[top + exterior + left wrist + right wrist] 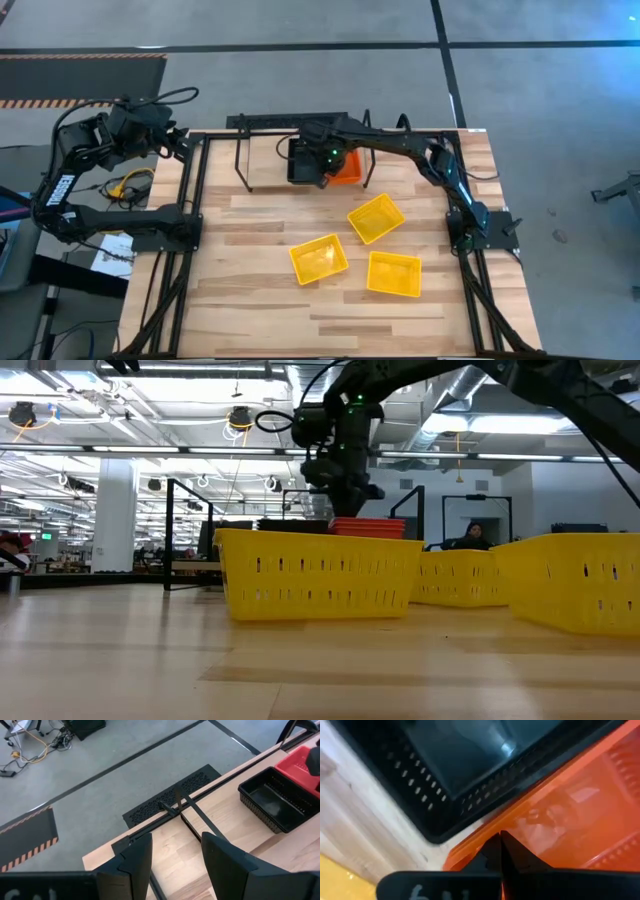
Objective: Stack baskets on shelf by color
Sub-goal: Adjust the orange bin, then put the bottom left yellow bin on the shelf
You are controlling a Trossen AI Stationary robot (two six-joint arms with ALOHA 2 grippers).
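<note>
I find black baskets (302,160) and red baskets (347,168) shelved; three yellow baskets (376,218) remain mid-tabletop. Right tool (500,851) together above red; left tool (176,860) apart, parked.

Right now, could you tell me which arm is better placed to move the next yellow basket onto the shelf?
Probably the right. Its gripper is already over the shelf beside the red-orange basket, with the yellow baskets just in front. The left gripper waits off the table's far left corner.
</note>
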